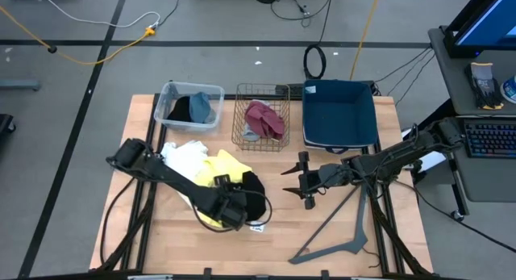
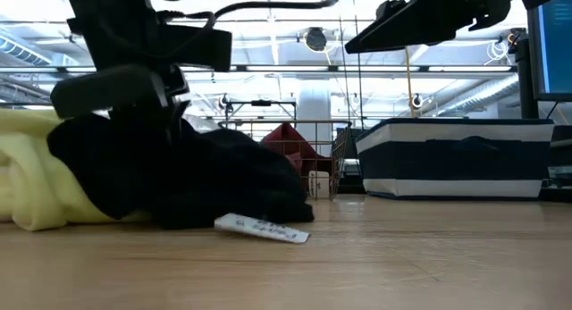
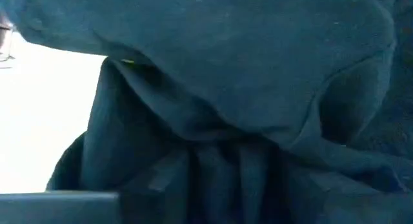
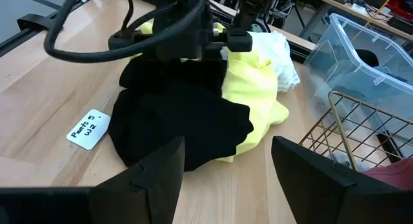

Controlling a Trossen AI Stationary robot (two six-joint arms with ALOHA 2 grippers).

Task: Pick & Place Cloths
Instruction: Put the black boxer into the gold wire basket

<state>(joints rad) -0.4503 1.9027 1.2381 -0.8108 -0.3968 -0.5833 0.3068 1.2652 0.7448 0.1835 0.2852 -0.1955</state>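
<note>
A black cloth [image 1: 255,191] lies bunched on the wooden table, its white tag [image 4: 87,128] flat on the wood beside it. It rests partly on a yellow cloth [image 1: 222,165], and a white cloth [image 1: 184,155] lies beyond that, toward the left. My left gripper [image 1: 234,212] points steeply down into the near-left side of the black cloth, which fills the left wrist view with dark folds [image 3: 226,88]. My right gripper [image 1: 300,183] hovers open above the table to the right of the pile, with nothing between its fingers [image 4: 161,172].
At the back stand three containers. A clear plastic bin [image 1: 171,93] holds black and blue-grey cloths. A wire basket [image 1: 242,93] holds a maroon cloth [image 1: 266,119]. A dark blue fabric bin [image 1: 339,141] stands to the right. A grey angled bracket [image 1: 347,240] lies near the front right. Bare wood shows along the front.
</note>
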